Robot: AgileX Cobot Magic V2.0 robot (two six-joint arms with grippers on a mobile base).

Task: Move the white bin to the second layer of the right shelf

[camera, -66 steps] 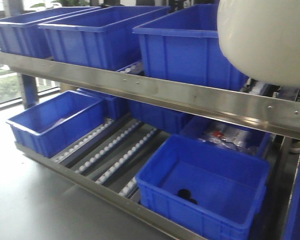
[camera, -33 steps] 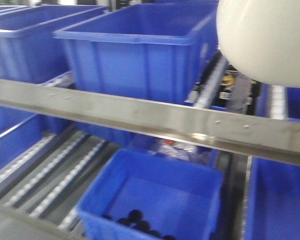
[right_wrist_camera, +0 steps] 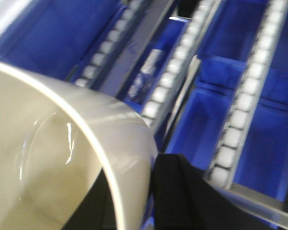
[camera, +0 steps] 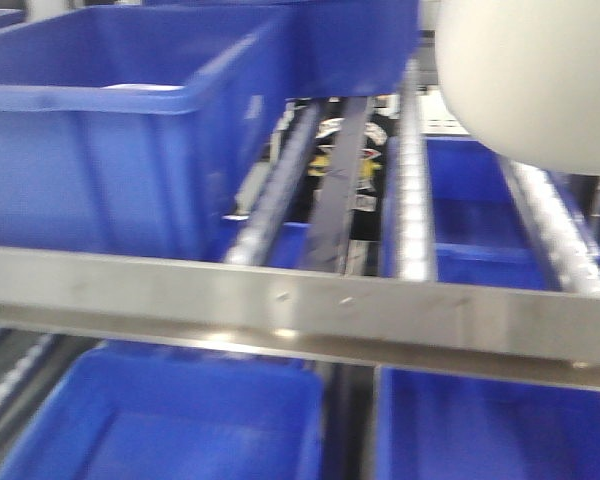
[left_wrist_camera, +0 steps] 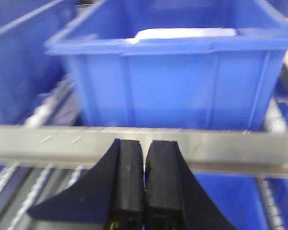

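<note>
Since a second ago the front view has closed in on the rack and its roller lanes [camera: 410, 200] now sit mid-frame. The right gripper [right_wrist_camera: 134, 201] pinches the white bin [right_wrist_camera: 62, 143] by its rim, held in front of the rack. The left gripper [left_wrist_camera: 145, 163] is pressed closed and empty, facing a blue crate [left_wrist_camera: 173, 76].

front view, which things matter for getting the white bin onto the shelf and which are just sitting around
For the job: white bin, right gripper clamping its rim, roller lanes, front rail.
Just there: blue crate on the rollers, lower crates, left gripper, shut and empty.
</note>
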